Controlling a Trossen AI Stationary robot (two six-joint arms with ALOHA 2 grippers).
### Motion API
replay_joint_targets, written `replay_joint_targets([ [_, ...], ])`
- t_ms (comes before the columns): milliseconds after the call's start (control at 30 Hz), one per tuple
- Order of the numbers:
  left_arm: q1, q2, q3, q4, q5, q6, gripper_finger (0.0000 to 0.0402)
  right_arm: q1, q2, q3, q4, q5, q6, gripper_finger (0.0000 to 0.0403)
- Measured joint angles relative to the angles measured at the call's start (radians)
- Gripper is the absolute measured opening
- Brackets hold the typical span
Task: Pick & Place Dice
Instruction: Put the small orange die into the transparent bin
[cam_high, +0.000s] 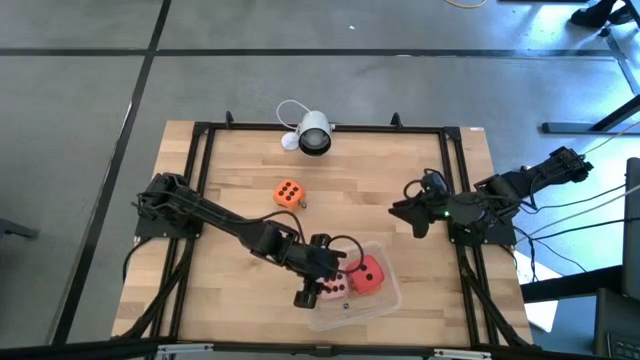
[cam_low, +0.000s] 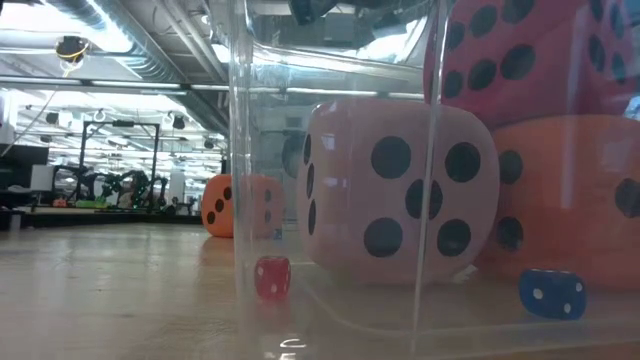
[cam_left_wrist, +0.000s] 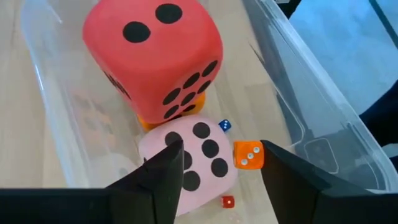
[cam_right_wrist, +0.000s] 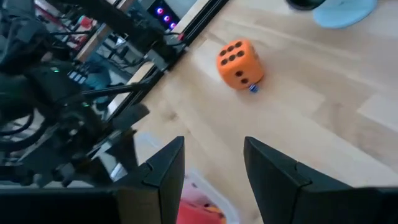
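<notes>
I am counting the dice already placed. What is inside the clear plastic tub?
In the clear tub: a red die on top of an orange die, mostly hidden, a pale pink die, and tiny blue and red dice.

Left arm stretched from its base at the table's left edge diagonally toward the near middle, elbow low, forearm angled inward. Left gripper (cam_high: 318, 285) at the end of that reach, pointing downward; fingers (cam_left_wrist: 158, 180) spread apart, a tiny orange die between them.

Right arm folded close to its base at the table's right edge, wrist turned toward the table's centre. Right gripper (cam_high: 412, 212) held off the surface, fingers (cam_right_wrist: 163, 171) parted, empty.
</notes>
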Motion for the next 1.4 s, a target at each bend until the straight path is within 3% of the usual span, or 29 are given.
replay_joint_targets([
  [167, 0.001, 0.0, 0.0, 0.0, -0.016, -0.001, 0.0206, 0.013, 0.006, 0.0, 0.051, -0.039, 0.026, 0.0164],
  [333, 0.003, 0.0, 0.0, -0.012, -0.153, -0.045, 0.0207, 0.037, 0.056, 0.0, 0.147, -0.088, 0.026, 0.0164],
  [500, 0.005, 0.0, -0.001, -0.001, -0.157, -0.046, 0.0207, 0.071, 0.178, 0.0, 0.247, -0.17, 0.055, 0.0164],
  [667, 0.005, 0.0, -0.001, 0.005, -0.187, -0.064, 0.0209, 0.104, 0.301, 0.0, 0.384, -0.172, 0.136, 0.0164],
  [967, 0.005, 0.001, -0.001, 0.028, -0.21, -0.064, 0.021, 0.152, 0.443, 0.0, 0.706, -0.187, 0.133, 0.0148],
  [1400, 0.005, 0.001, -0.001, 0.086, -0.24, -0.071, 0.021, 0.158, 0.554, 0.0, 0.775, -0.204, 0.195, 0.0104],
])
